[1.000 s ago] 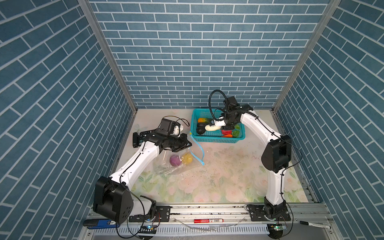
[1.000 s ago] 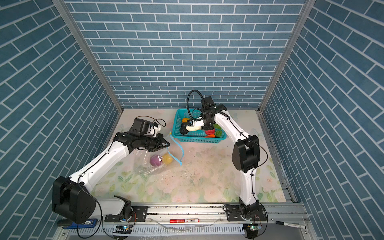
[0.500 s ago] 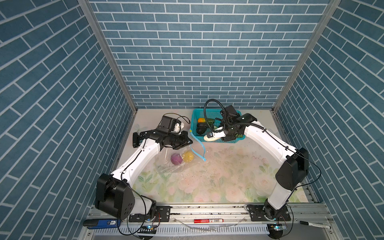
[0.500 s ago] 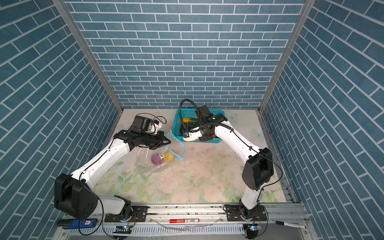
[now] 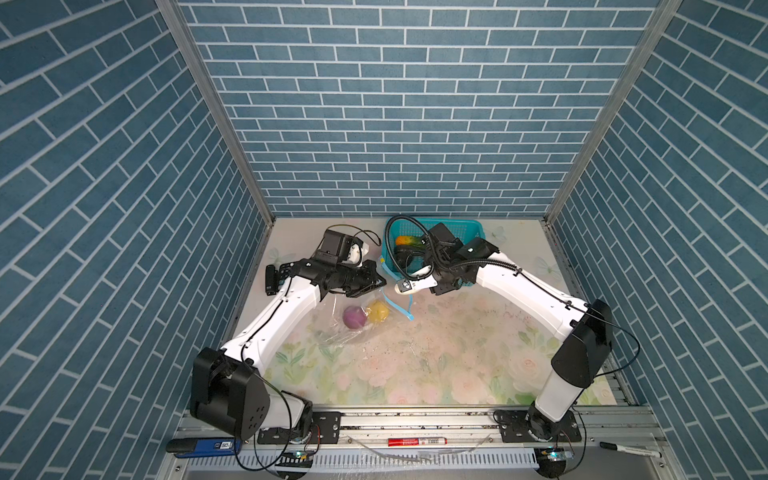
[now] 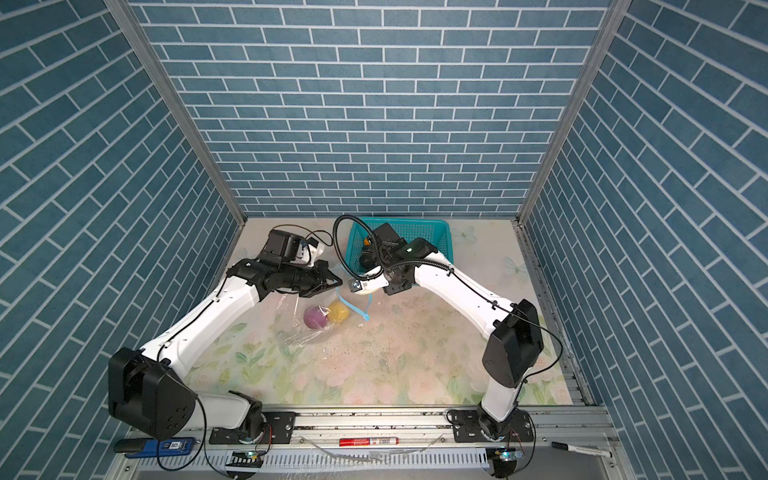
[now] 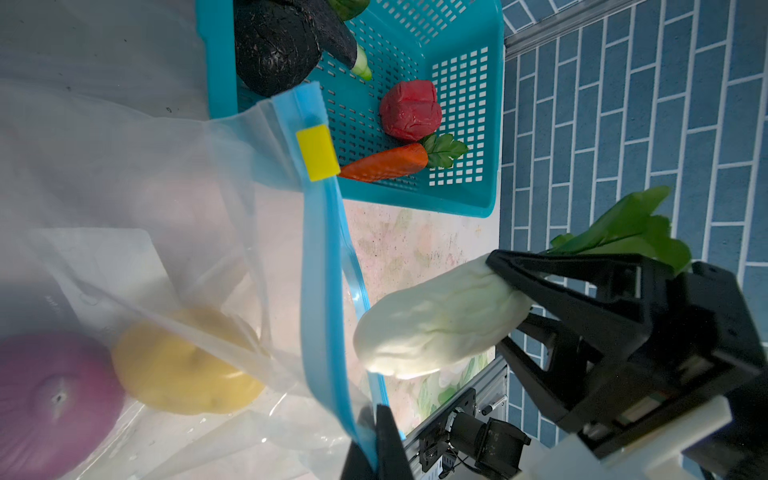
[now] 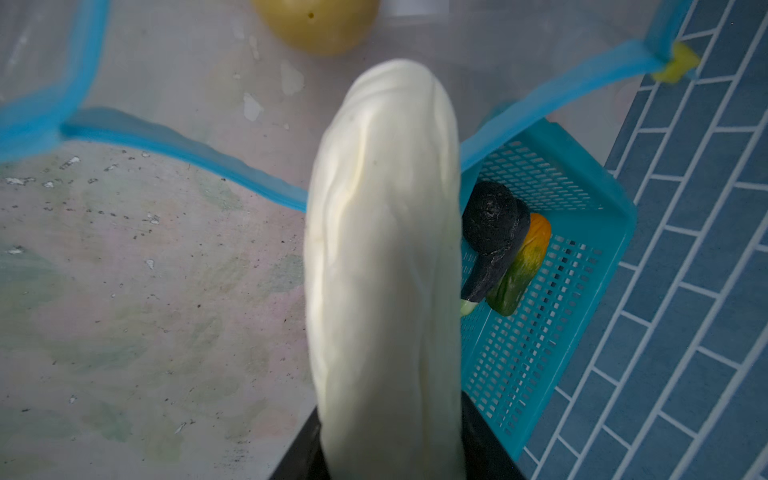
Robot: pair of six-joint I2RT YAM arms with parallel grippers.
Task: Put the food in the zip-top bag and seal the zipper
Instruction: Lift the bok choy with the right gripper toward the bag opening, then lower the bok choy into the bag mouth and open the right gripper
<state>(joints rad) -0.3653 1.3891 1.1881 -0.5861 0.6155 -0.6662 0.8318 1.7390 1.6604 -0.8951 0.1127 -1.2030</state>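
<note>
Clear crinkly plastic comes first: our left gripper [image 5: 376, 284] is clamped tight on the light-blue zipper [image 7: 322, 266] of the zip-top bag [image 5: 332, 322], lifting one lip so the mouth gapes. The purple onion [image 5: 354, 317] and yellow fruit [image 5: 377, 311] lie inside.

Just beside that mouth, our right gripper [image 7: 505, 301] is closed partway round a white vegetable [image 8: 384, 249], tip aimed at the opening. We judge the tip could catch the raised strip or shove the slack lower lip, tugging the edge out of our pinch.

Furthest right, the teal basket [image 7: 465, 203] holds the rest. Only the left wrist view shows the carrot [image 7: 384, 166], red piece [image 7: 410, 110] and the vegetable's green leaves [image 7: 623, 232]. The right wrist view shows the orange-green piece [image 8: 523, 266] beside the eggplant [image 8: 492, 220].
</note>
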